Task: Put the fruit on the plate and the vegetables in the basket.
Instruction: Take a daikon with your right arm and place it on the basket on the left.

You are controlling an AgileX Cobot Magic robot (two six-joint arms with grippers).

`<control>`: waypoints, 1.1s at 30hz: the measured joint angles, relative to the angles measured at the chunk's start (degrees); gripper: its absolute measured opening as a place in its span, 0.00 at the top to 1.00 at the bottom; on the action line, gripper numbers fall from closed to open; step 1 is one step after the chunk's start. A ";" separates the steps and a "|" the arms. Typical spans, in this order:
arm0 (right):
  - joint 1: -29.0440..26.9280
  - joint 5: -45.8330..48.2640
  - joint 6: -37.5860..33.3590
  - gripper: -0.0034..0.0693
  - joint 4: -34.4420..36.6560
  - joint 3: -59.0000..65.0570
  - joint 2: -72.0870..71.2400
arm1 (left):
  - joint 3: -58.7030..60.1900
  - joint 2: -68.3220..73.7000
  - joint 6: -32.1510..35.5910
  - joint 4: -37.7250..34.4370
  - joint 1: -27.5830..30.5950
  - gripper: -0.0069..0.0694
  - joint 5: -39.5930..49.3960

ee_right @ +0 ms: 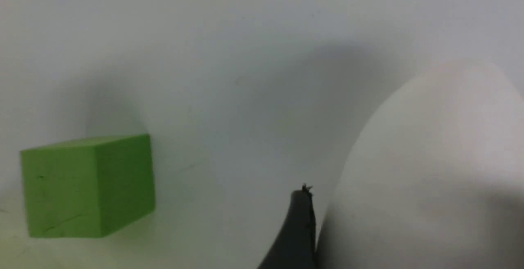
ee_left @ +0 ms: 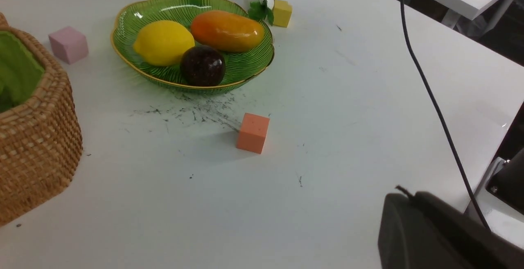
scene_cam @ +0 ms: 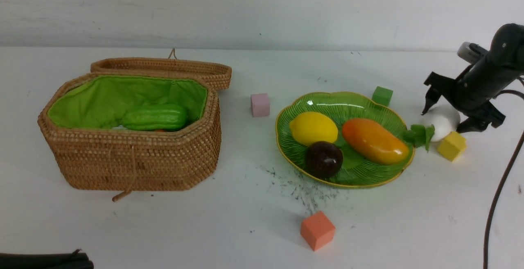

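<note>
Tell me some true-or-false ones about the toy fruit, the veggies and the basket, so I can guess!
1. The round yellow lemon lies on the ribbed green glass plate. True.
2. The white radish with green leaves is in the woven wicker basket. False: it lies on the table beside the plate, and the open right gripper straddles it.
3. The bumpy light green gourd is inside the basket. True.
4. The orange foam cube sits on the plate. False: it stands on the table in front of the plate.
</note>
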 joint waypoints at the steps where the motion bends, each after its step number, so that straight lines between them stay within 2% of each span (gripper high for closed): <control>1: 0.00 0.06 0.00 0.08 0.00 0.00 0.07 | 0.00 0.00 0.00 0.00 0.00 0.93 0.00; 10: 0.00 -2.51 0.00 0.21 0.80 -0.40 0.91 | 0.00 0.00 0.00 -0.05 0.00 0.93 0.00; 20: 0.00 -3.46 -0.42 0.21 4.40 -0.99 1.01 | 0.00 0.00 0.00 1.44 0.00 0.93 -1.56; 33: 0.00 2.22 -4.37 0.21 4.56 -6.32 -0.12 | 0.00 0.00 0.00 1.98 0.00 0.93 -5.44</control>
